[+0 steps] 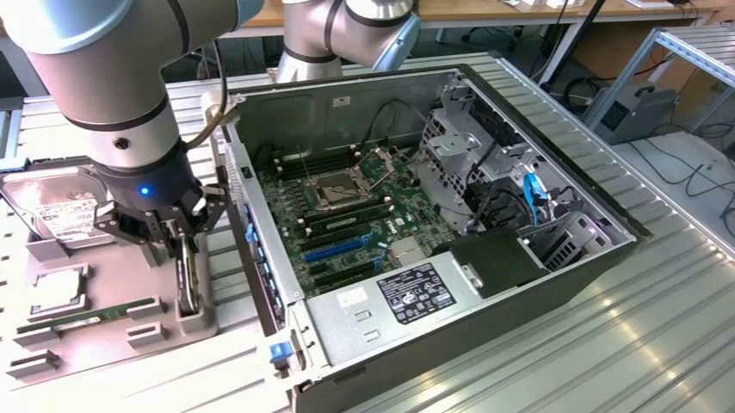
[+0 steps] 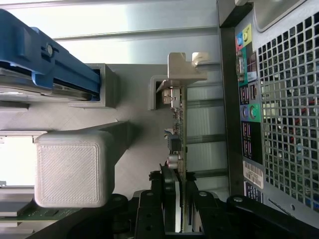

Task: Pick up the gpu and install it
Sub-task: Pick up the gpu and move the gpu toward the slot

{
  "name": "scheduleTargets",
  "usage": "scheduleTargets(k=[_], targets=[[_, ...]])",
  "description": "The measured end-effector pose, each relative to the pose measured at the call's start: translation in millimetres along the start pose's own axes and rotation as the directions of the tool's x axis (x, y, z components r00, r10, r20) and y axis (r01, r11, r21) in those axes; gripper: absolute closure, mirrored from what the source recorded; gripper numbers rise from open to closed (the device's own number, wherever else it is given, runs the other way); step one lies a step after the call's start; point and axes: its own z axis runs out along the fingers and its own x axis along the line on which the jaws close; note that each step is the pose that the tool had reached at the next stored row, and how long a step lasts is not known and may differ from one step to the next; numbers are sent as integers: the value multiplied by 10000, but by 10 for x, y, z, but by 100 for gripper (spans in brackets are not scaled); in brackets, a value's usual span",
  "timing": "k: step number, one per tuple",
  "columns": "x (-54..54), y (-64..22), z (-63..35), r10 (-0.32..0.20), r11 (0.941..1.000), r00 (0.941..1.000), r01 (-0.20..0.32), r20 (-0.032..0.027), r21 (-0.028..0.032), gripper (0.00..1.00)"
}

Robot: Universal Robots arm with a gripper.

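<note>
The gpu (image 1: 184,277) stands on edge in a slot of the grey holder tray (image 1: 115,353) at the exterior view's left, beside the open computer case (image 1: 247,215). My gripper (image 1: 182,239) reaches down over the gpu from above, one finger on each side of the card. In the wrist view the gpu (image 2: 179,124) is edge-on, green board with small parts and a pale metal bracket (image 2: 182,69) at its far end. The gripper (image 2: 179,191) is shut on the gpu near its middle. The card still sits in the holder.
Inside the case the motherboard (image 1: 344,202) lies flat with blue and black expansion slots (image 1: 333,249). A hard drive (image 1: 58,211) and a memory stick (image 1: 92,317) rest in the tray. The case's rear panel (image 2: 279,99) is close beside the card. A grey printed block (image 2: 75,169) stands nearby.
</note>
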Motion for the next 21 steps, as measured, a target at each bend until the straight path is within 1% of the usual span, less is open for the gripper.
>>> scheduleTargets(k=[12, 21], targets=[[-2, 1, -62, 0, 10000, 10000, 0, 0, 0, 71], [-2, 2, -90, 0, 10000, 10000, 0, 0, 0, 71]])
